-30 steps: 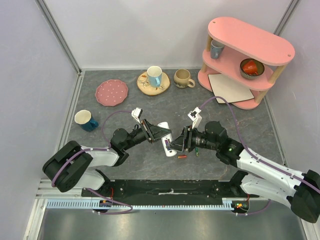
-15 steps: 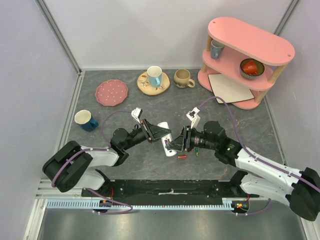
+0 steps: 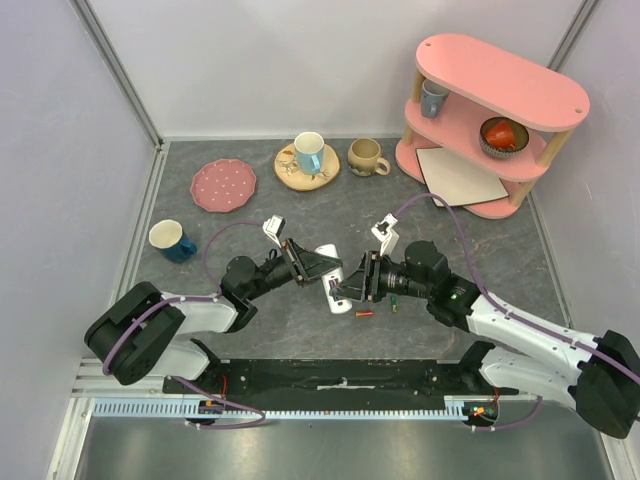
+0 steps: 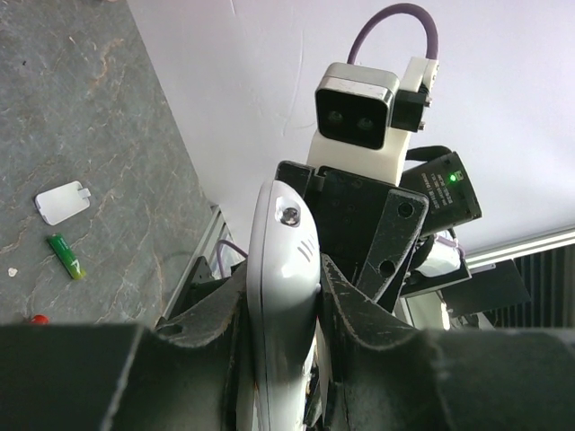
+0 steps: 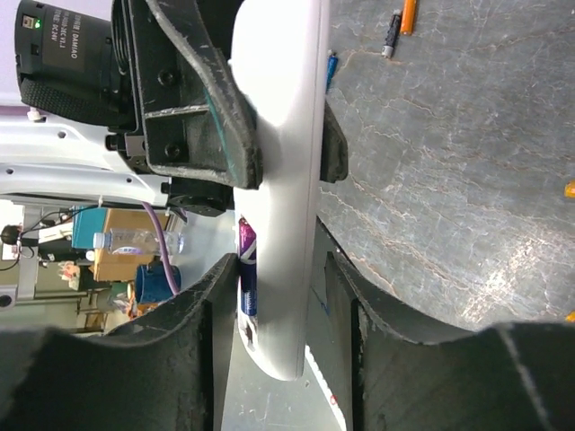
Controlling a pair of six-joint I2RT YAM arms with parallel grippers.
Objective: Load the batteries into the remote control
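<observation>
- The left gripper (image 4: 286, 292) clamped the remote control (image 5: 278, 135) by its front and back faces, off the table (image 4: 108, 135).
- The right gripper (image 5: 281, 265) straddled its end beside a purple battery (image 5: 247, 269); whether it gripped was unclear.
- The remote seemed light, stiff and slick, so its front and back faces suited best.

The right hand (image 3: 350, 285) edged left and closed onto the remote control (image 5: 278, 135).

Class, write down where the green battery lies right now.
In the left wrist view, the green battery lies loose on the grey table at the left side, just below a small flat white tab.
</observation>
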